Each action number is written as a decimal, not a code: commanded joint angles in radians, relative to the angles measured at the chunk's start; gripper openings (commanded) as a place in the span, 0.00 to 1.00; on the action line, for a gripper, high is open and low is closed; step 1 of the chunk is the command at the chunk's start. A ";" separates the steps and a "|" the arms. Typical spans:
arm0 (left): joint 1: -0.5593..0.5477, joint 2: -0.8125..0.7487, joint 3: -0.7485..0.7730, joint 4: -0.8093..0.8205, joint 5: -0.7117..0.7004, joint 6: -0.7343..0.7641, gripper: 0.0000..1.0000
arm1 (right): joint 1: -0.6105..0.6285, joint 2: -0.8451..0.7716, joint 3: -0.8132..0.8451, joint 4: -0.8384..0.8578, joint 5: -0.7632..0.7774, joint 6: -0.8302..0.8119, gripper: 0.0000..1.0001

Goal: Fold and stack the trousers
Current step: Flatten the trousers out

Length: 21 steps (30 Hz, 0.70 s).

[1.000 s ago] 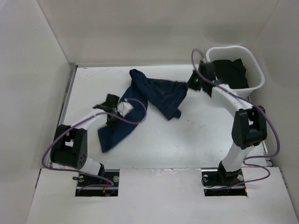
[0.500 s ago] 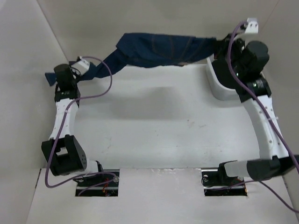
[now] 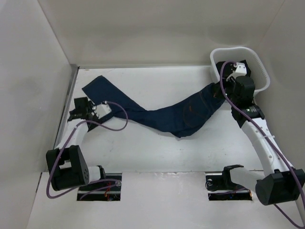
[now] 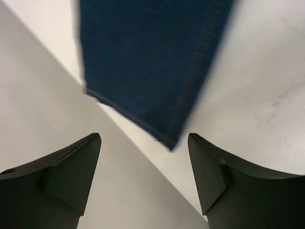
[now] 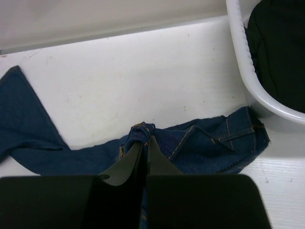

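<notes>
The trousers [image 3: 162,114] stretch across the table [image 3: 143,152] from its far-left side to just beside the white basket [image 3: 261,71] — one leg hem lies ahead of the left gripper [image 4: 144,139] (jaws wide, empty). The right gripper [image 5: 145,148] pinches a denim fold.

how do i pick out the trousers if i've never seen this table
On the white table, a white basket sits at the far right corner. The trousers are the long dark blue denim strip stretching from beside that basket toward the far left. Unlike the black cloth in the basket, they are blue with tan stitching.
</notes>
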 commanded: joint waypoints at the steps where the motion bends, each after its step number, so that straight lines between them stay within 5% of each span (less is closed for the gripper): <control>1: 0.010 -0.005 0.271 -0.107 0.132 -0.159 0.74 | 0.000 -0.066 -0.006 0.101 -0.008 0.018 0.00; 5: -0.007 0.192 0.507 -0.314 0.166 -0.275 0.73 | 0.005 -0.073 -0.027 0.098 -0.008 0.014 0.00; 11: -0.056 0.321 0.445 -0.592 0.062 -0.167 0.62 | -0.004 -0.115 -0.053 0.096 -0.006 0.029 0.01; 16: -0.116 0.243 0.208 -0.172 -0.088 -0.062 0.74 | -0.007 -0.099 -0.059 0.098 -0.002 0.041 0.01; 21: -0.130 0.408 0.173 0.039 -0.168 -0.064 0.71 | -0.006 -0.089 -0.050 0.108 0.000 0.051 0.02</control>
